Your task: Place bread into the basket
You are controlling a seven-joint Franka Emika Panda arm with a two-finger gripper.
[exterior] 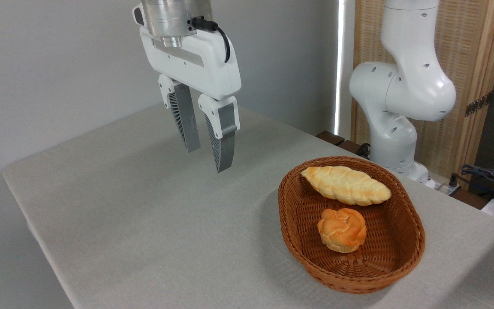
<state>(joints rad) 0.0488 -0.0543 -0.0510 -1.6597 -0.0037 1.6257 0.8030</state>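
Basket (405, 262): brown woven wicker, ribbed and matt; bread (345, 185) and bun (342, 229): golden crust with a soft sheen. Table (144, 223): matt grey cloth of fine weave. Gripper (209, 152): glossy white plastic body under a brushed metal flange, with ribbed grey fingers (224, 148).

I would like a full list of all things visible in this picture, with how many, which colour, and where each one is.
table: one, light grey cloth top, fills the lower picture.
basket: one, brown wicker, oval, on the table at the right.
bread: one, long braided loaf, golden, inside the basket at its far end.
bun: one, small round knotted, golden-orange, inside the basket near its middle.
screen: one, pale wood and woven panel, behind the arm at the right.
cables: several, dark, far right edge.
robot arm: one, white, standing behind the basket.
gripper: one, white with grey fingers, open and empty, above the table left of the basket.
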